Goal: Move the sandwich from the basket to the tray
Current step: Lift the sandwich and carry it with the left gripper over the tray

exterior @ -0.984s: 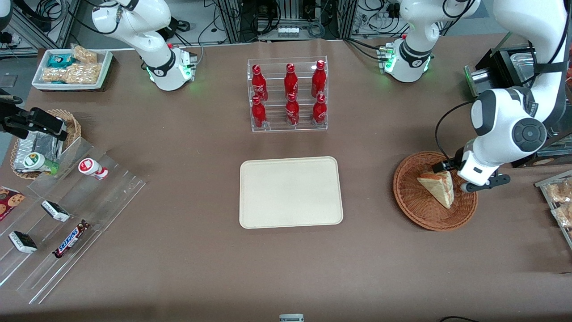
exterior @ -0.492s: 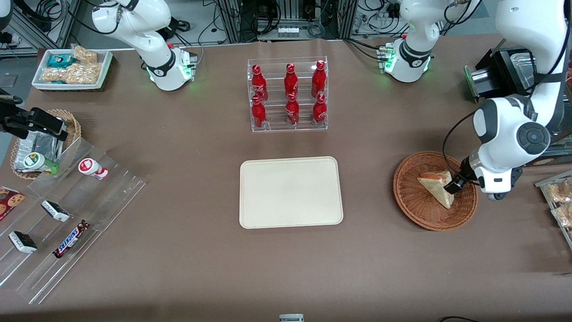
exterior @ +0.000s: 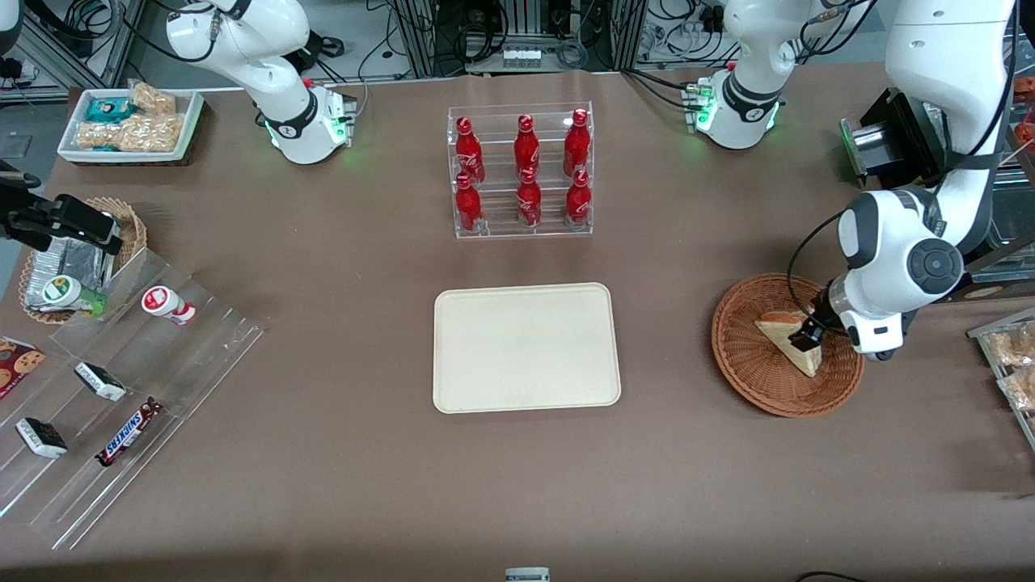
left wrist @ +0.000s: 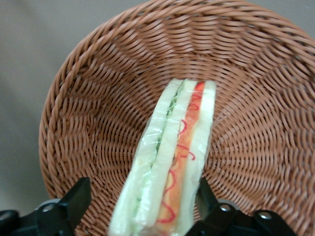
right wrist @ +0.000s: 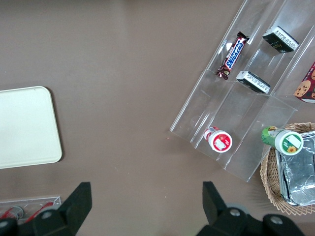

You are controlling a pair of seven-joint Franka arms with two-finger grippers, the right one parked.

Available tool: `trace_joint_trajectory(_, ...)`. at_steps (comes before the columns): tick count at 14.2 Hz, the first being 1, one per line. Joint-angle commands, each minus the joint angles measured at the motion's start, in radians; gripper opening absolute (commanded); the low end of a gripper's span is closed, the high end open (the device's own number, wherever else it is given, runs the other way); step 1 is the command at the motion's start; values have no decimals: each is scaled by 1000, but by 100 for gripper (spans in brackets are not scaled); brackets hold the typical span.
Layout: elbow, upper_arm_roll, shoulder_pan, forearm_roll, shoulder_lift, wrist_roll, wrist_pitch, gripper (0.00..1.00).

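Sandwich lies in the basket, near the middle, its filling edge turned up. Our gripper hangs low over it with fingers spread, one on each bread face; one sits close to the bread, the other stands apart, so we judge nothing is pinched yet. The tray waits bare at the table's middle, well apart from the basket.

We see three risks. The bread is soft, so a hard squeeze may crush it. The wrapper looks slick, and a light pinch near one end could let the wedge swing or slip during the carry. If we descend further, a fingertip may catch the wicker and drag the basket.
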Motion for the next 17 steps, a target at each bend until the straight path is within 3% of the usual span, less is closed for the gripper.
trace_joint_trajectory(1,34,-1,-6,-6,-9,-92,7,7)
trace_joint_trajectory(7,442,-4,-93,-69,82,-84,-381,4)
trace_joint_trajectory(13,511,-4,-407,-55,166,-55,-378,4)
trace_joint_trajectory(17,680,-4,-592,-58,290,-60,-360,6)
